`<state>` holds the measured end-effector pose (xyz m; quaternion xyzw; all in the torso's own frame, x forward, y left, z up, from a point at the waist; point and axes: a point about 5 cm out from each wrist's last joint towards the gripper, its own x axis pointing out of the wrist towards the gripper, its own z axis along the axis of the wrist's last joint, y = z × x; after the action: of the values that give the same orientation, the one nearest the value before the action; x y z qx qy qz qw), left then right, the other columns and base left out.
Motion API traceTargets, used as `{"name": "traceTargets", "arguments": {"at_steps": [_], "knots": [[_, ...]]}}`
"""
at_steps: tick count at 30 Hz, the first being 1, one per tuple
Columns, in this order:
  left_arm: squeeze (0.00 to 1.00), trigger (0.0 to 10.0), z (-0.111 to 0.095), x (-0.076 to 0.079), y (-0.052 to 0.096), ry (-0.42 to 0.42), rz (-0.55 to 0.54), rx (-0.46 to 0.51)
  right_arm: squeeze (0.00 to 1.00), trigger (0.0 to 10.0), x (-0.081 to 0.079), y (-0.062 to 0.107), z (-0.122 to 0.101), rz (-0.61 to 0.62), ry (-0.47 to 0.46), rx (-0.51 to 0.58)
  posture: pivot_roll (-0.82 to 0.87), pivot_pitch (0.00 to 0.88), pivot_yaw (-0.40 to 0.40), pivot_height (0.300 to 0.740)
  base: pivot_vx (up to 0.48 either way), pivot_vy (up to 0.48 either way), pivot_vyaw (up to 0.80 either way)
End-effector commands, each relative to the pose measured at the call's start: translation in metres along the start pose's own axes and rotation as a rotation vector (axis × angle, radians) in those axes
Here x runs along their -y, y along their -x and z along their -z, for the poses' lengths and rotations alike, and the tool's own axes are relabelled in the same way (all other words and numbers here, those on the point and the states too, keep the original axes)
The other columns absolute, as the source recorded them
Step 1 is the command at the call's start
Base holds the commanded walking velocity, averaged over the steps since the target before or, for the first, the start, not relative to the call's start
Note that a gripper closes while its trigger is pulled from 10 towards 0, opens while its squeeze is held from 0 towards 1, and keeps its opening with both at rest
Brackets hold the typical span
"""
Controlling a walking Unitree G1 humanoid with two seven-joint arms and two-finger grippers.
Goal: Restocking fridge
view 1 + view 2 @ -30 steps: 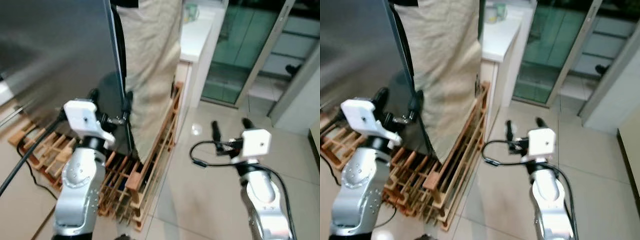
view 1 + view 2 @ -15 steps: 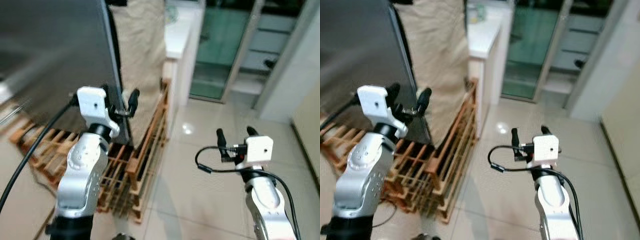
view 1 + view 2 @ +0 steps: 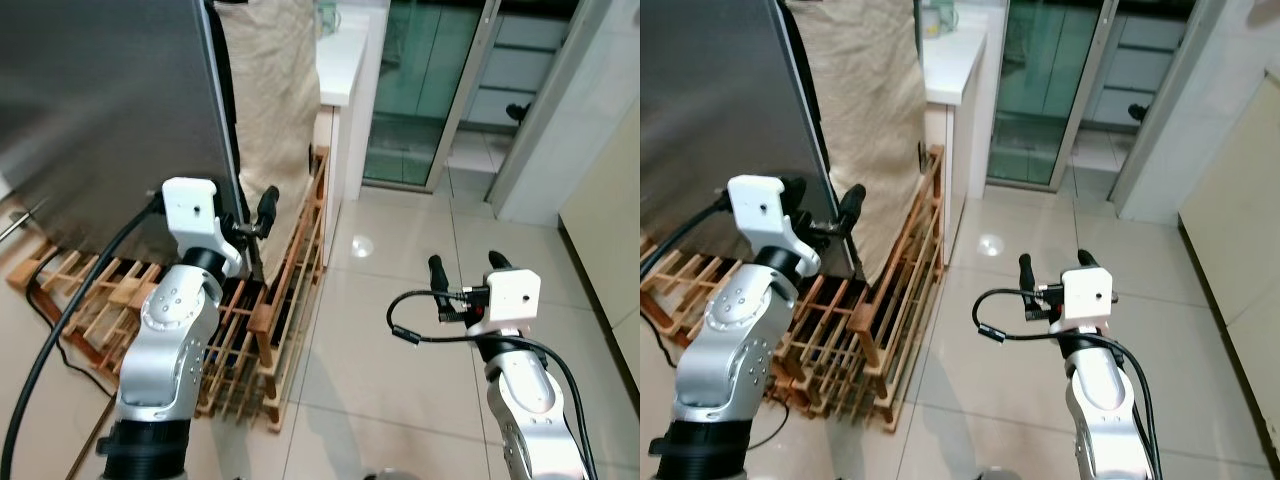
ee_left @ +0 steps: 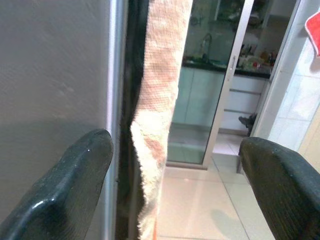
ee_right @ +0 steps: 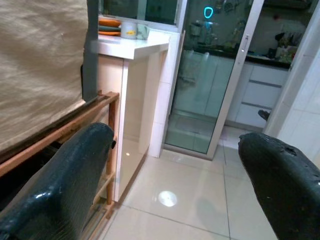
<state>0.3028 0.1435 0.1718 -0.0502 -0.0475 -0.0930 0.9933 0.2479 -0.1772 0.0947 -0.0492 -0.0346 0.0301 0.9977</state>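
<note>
Nearest the camera, the two silver arms are reaching forward over a glossy pale tiled floor (image 3: 380, 350), their lower parts running off the bottom edge of the head views. The right tool (image 3: 466, 265) is hovering over bare tiles with its two black fingers standing well apart and nothing between them, a black cable (image 3: 420, 320) looping below it. The left tool (image 3: 252, 205) is sitting higher and farther forward, its fingers also spread wide and holding nothing; one finger is lying against or just in front of the dark edge of the fridge (image 3: 110, 100), and the head views are not showing whether it is actually touching. In the left wrist view the fingers (image 4: 65, 190) are straddling the silvery door edge and the black gap beside it, with the fridge's grey door closed and its top and left side cut off. Below the fridge a slatted wooden rack (image 3: 270, 330) is lying on the floor. Beside the fridge a beige cloth (image 3: 275, 100) is hanging down, hiding what is behind it. Farther back a white tabletop (image 3: 950, 50) is carrying a cup and some small items too blurred to name. Beyond that, glass sliding doors (image 3: 430, 90) are opening onto a dim kitchen.
</note>
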Motion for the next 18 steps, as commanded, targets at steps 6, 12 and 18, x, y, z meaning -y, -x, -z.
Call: {"name": "traceTargets", "arguments": {"at_steps": [6, 12, 18], "knots": [[0.00, 10.0, -0.008, -0.008, -0.019, -0.007, -0.013, 0.003, 0.00, 10.0, 0.000, 0.000, -0.002, -0.003, 0.006, 0.011, -0.17, 0.000, 0.012, 0.740, 0.000, 0.000, 0.00], [0.00, 10.0, -0.008, -0.010, -0.028, 0.001, -0.020, 0.005, 0.00, 10.0, 0.000, 0.000, -0.001, 0.002, 0.008, 0.010, -0.17, 0.000, 0.014, 0.740, 0.000, 0.000, 0.00], [0.00, 10.0, -0.003, 0.004, -0.034, 0.020, 0.009, -0.008, 0.00, 10.0, -0.002, 0.000, 0.000, -0.001, 0.005, 0.007, -0.17, 0.000, 0.015, 0.740, 0.000, 0.000, 0.00]]}}
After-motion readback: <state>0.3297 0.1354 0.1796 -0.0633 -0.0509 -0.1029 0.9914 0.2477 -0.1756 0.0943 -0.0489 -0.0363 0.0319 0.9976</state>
